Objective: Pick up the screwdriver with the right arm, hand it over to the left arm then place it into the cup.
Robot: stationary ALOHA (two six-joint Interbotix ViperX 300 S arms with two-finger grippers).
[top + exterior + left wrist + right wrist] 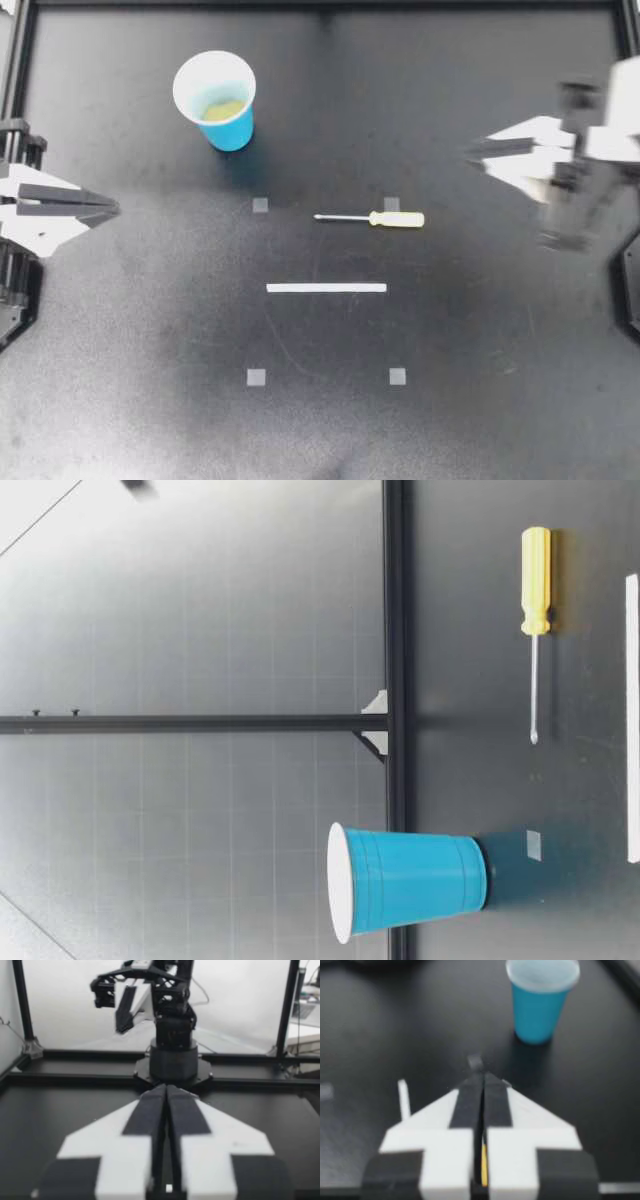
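The black bench [480, 400] is carrying everything. My left end effector [110, 208] and right end effector [478, 153] are hovering at opposite edges, fingers pressed together, gripping nothing. The blue cup [215, 100] is standing upright. The screwdriver [372, 218] is lying flat mid-bench, well apart from both.

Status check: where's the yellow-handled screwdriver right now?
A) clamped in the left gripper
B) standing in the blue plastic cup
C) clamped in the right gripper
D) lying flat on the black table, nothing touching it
D: the yellow-handled screwdriver lies flat on the black table, apart from my left gripper, my right gripper and the blue plastic cup.
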